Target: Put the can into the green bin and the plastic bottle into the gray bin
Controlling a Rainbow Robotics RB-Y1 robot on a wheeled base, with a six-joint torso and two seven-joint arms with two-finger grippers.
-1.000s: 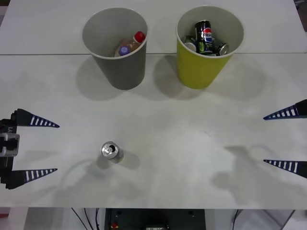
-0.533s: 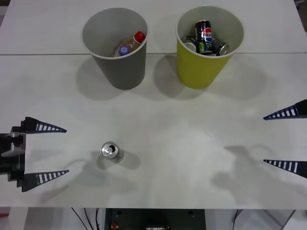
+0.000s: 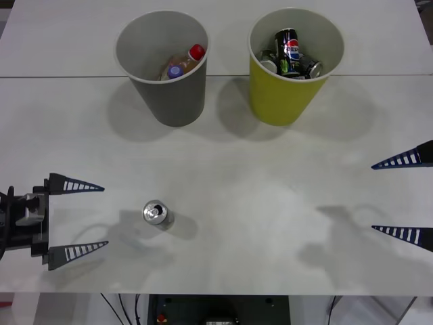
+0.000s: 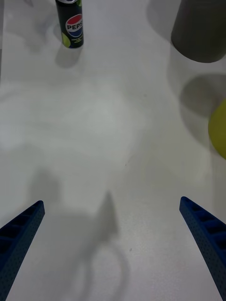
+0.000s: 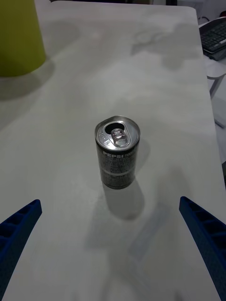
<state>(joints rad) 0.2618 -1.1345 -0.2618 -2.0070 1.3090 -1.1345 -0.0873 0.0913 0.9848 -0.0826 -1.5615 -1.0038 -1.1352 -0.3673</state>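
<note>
The left gripper [image 3: 78,218] is low at the near left of the white table [image 3: 270,176]. Its two blue fingers [image 5: 16,230] are spread wide apart and hold nothing. They point at the can [image 3: 156,213], which stands upright just to the right of them, not touching. The can is small and black, with a shiny top and an open pull-tab hole.

Farther back, left of the middle, stands the gray bin [image 3: 164,64]. Two bottles lie inside it, one with a red cap [image 3: 196,51] and one with a purple cap [image 3: 175,70]. Just beside it on the right is the green bin [image 3: 292,68]. It holds several cans, and one is a black and blue Pepsi can [image 3: 287,49] standing up.

The right gripper [image 3: 404,197] is at the far right edge of the table, well apart from the can. Its fingers are spread wide too, with only bare table between them.
</note>
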